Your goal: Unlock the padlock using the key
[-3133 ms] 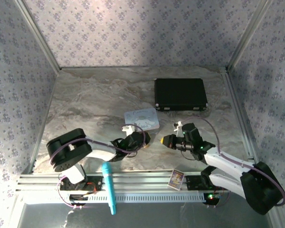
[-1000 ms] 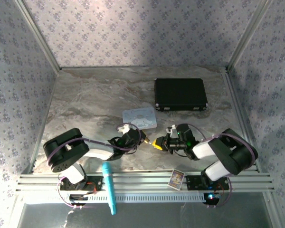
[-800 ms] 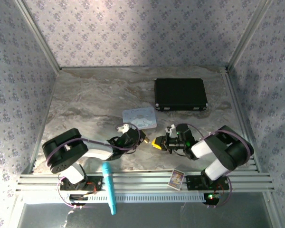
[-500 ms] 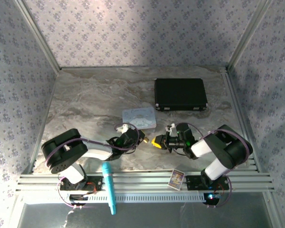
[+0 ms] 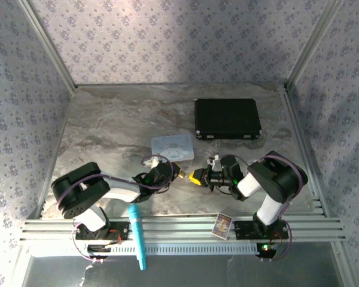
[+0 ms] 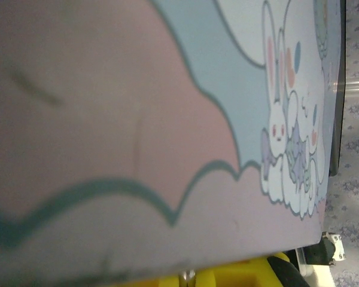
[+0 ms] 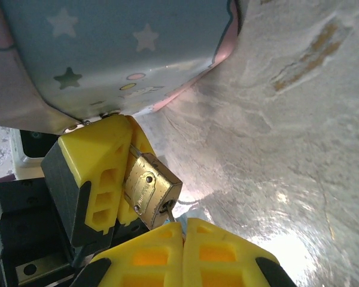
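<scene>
The small brass padlock (image 7: 148,189) is pinched by its top in my left gripper's yellow fingers (image 7: 93,179), keyhole end towards my right gripper. My right gripper (image 7: 183,230) is shut on the key; only its thin silvery blade (image 7: 169,213) shows, with the tip in the keyhole. From above, the left gripper (image 5: 179,173) and right gripper (image 5: 194,177) meet tip to tip just in front of the pastel tin (image 5: 172,146). In the left wrist view the tin's bunny lid (image 6: 167,119) blocks nearly everything, with yellow fingers (image 6: 245,276) along the bottom edge.
The pastel tin (image 7: 107,54) lies right against the left gripper's far side. A black case (image 5: 227,118) rests at the back right. A teal pen (image 5: 136,236) and a small card (image 5: 222,225) lie on the front rail.
Three seconds ago the right gripper stood apart; it has moved left to the padlock. Over the last second the tin slid slightly up and left, and the right arm folded in tighter.
</scene>
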You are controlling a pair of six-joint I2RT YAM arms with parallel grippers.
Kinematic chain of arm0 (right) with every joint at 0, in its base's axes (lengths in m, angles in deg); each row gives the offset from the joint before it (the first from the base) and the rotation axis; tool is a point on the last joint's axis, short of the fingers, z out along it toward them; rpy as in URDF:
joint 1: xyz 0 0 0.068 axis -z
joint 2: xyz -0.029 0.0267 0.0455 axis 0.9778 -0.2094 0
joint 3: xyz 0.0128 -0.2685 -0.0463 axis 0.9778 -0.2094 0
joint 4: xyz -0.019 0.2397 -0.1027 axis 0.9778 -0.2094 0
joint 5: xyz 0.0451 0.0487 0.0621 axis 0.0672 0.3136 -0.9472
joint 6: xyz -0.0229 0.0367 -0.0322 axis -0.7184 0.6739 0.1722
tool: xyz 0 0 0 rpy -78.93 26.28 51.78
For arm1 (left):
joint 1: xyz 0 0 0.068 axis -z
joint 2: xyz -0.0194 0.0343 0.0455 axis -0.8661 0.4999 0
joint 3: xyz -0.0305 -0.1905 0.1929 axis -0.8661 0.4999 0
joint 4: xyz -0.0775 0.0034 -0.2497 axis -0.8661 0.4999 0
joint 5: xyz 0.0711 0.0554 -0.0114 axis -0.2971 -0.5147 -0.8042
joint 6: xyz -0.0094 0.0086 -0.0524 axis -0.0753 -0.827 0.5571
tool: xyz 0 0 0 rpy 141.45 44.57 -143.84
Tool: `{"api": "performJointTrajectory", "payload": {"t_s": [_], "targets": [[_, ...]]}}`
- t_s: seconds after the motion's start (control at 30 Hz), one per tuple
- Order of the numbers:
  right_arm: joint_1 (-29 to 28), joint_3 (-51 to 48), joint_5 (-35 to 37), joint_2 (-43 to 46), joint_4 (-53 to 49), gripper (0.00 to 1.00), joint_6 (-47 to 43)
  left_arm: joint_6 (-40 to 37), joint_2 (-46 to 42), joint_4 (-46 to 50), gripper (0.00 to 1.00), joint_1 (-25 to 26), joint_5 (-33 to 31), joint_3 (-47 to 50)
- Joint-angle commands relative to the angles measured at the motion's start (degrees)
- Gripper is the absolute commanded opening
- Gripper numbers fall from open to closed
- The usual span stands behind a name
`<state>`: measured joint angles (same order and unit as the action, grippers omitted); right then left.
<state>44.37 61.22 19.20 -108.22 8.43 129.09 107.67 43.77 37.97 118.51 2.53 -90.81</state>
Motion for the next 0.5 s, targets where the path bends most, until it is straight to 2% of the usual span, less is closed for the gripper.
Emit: {"api": "performJointTrajectory", "payload": {"t_s": [0.0,0.17,0.47], "targets": [[-0.4,1.7,4.2,-1.2,8.4,0.00,3.3,4.5,-1.6,-7.0,0.00,1.2,4.1,-0.1],[-2.3,2.2,6.0,-5.1,13.9,0.00,5.6,6.3,0.7,-13.1,0.00,1.3,4.7,-0.1],[-2.4,2.9,5.7,-5.5,14.4,0.00,4.1,7.4,1.5,-12.2,0.00,1.3,6.4,-0.8]]}}
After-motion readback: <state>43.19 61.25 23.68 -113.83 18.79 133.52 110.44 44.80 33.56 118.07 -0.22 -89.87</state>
